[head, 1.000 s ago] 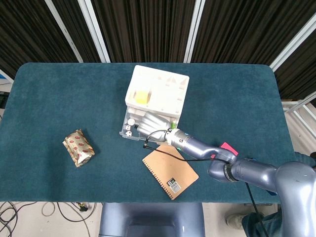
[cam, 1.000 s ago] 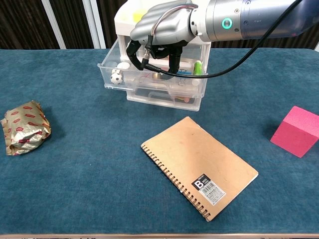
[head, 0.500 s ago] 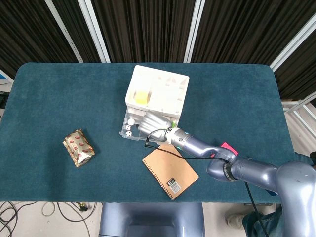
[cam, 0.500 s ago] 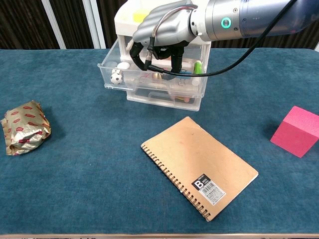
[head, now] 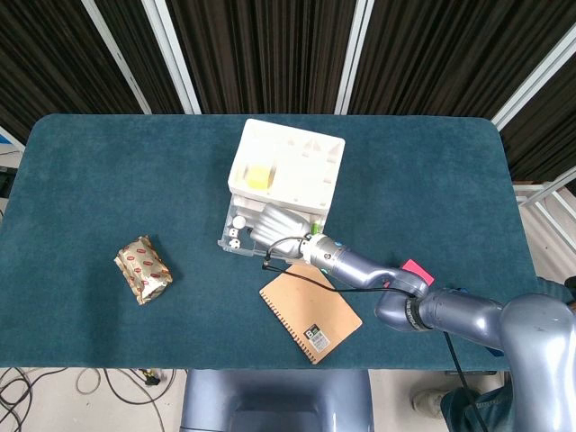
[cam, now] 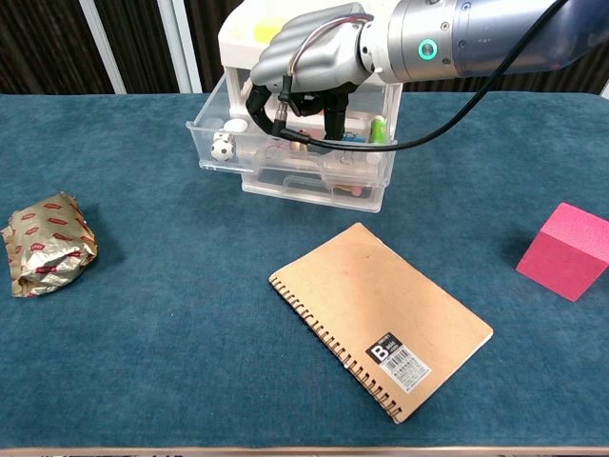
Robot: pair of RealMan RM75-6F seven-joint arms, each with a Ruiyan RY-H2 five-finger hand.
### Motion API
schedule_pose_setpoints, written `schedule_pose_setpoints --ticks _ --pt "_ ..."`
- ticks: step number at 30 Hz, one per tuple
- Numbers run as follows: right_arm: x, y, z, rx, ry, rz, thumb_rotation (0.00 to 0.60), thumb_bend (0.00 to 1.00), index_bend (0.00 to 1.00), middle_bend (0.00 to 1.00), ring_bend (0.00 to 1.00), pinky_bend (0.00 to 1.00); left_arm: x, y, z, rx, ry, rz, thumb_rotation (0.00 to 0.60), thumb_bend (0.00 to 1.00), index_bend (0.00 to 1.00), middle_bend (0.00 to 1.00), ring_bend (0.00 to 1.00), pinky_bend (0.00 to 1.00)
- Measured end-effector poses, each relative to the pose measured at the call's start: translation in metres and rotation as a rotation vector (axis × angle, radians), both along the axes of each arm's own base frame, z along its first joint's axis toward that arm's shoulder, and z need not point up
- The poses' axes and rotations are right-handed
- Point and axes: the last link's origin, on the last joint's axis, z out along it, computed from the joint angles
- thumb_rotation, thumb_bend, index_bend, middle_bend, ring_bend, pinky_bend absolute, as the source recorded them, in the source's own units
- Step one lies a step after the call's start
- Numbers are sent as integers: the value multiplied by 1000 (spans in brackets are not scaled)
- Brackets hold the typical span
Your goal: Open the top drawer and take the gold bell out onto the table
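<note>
Teal felt table [cam: 143, 362], dark slatted wall [head: 270, 54], brown notebook [cam: 381, 319], pink block [cam: 571, 249]

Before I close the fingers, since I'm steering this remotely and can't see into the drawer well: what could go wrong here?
The right hand covers the middle of the open top drawer, so the gold bell is mostly hidden; the fingers may close on nothing. A small soccer ball and a green item lie close by and might get grabbed or knocked. The hand's cable dangles in front of the drawer and could snag on lifting.
</note>
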Motion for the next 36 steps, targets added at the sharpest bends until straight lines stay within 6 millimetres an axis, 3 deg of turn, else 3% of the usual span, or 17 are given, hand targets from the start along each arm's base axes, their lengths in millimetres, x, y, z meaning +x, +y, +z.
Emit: schedule_pose_setpoints --ticks 36 --pt "-1 1 -3 -8 15 14 600 339 550 974 1000 1000 0 0 0 -4 -8 9 600 202 104 0 0 0"
